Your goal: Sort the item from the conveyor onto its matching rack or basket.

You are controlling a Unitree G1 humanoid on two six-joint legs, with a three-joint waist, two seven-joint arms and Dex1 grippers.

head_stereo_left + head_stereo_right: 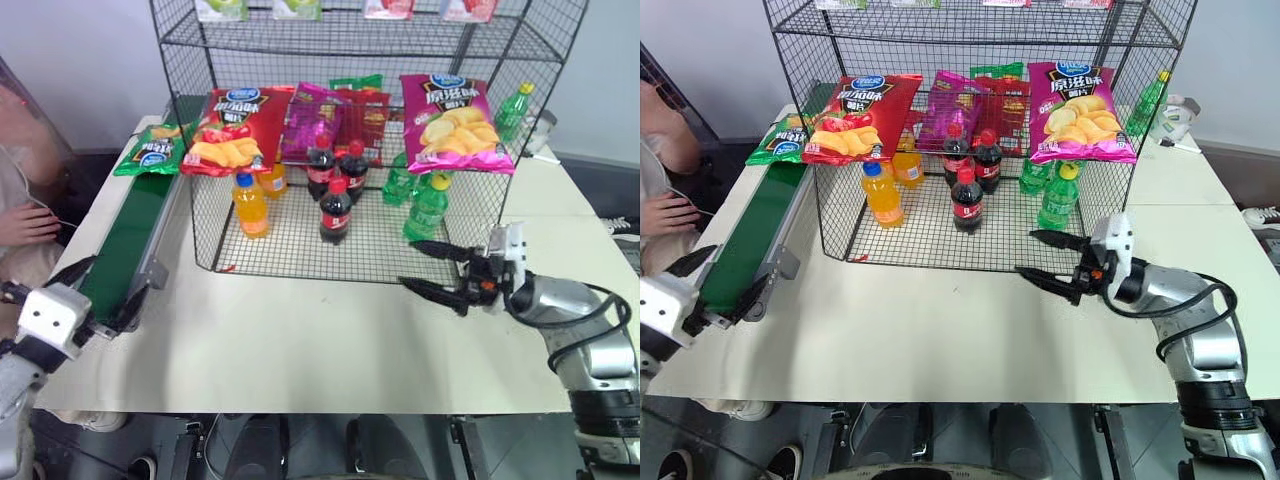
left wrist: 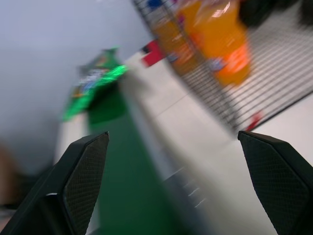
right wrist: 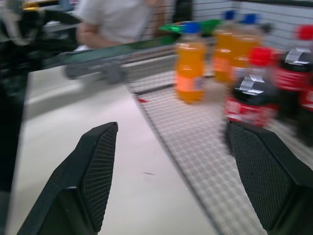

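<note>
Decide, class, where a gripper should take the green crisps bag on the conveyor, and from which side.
Probably its near edge. The green bag lies flat at the conveyor's far end, beside the rack. The open left gripper sits at the belt's near end, so coming in along the belt seems best.

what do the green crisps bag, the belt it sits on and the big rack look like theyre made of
Green crisps bag: thin plastic film, probably; glossy, crinkled, catching light.
Belt: looks like matte dark-green rubber or fabric; its pale grey side rails seem metal.
Rack: thin black wire grid, likely coated metal.
</note>
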